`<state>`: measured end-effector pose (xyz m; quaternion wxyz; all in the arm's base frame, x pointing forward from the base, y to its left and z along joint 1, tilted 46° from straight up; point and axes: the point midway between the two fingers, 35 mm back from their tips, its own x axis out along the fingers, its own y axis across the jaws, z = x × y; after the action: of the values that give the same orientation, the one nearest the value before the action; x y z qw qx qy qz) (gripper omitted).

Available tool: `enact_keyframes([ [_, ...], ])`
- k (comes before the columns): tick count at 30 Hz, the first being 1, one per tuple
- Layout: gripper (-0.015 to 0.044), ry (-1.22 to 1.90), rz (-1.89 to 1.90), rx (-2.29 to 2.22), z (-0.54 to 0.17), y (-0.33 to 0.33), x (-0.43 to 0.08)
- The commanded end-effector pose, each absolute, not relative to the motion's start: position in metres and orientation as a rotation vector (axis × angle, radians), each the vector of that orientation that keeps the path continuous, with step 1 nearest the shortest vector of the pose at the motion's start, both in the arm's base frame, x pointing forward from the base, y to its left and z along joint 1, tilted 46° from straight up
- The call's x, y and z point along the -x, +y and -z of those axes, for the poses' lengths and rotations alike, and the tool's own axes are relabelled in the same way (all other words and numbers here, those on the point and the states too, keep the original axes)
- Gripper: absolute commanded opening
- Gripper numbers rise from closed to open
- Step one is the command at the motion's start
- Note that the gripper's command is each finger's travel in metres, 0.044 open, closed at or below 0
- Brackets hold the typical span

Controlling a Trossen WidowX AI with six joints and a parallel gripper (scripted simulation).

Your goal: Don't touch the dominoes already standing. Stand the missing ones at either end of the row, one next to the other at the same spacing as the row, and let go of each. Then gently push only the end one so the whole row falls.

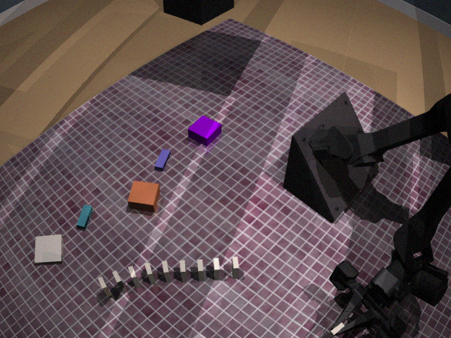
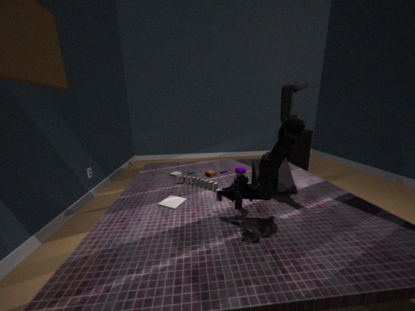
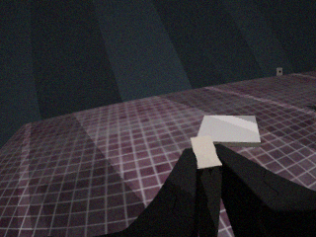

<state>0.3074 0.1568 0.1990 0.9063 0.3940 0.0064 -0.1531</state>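
Several cream dominoes stand upright in a slightly curved row, spaced fairly evenly. The row also shows in the exterior view, where my gripper is near its right end. My gripper (image 1: 337, 329) (image 2: 219, 194) (image 3: 201, 154) is shut on a cream domino (image 1: 338, 327) (image 2: 218, 195) (image 3: 204, 150). It holds the domino upright above the table, to the right of the row in the top view and clear of it. The domino's lower part is partly hidden by the fingers in the wrist view.
A white flat tile (image 2: 172, 202) (image 3: 230, 129) lies beyond the fingers in the wrist view. Behind the row lie a pale square block (image 1: 48, 248), a teal bar (image 1: 84, 216), an orange block (image 1: 144, 195), a blue bar (image 1: 162, 159) and a purple block (image 1: 204, 129). A dark wedge (image 1: 320, 163) stands by the arm.
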Motion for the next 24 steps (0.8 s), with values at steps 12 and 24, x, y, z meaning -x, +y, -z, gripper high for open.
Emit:
enact_keyframes([
  [12,0.0029,0.01,0.315,-0.819,-0.162,0.193,-0.315],
  [24,0.0029,0.01,0.314,-0.818,-0.149,0.203,-0.315],
])
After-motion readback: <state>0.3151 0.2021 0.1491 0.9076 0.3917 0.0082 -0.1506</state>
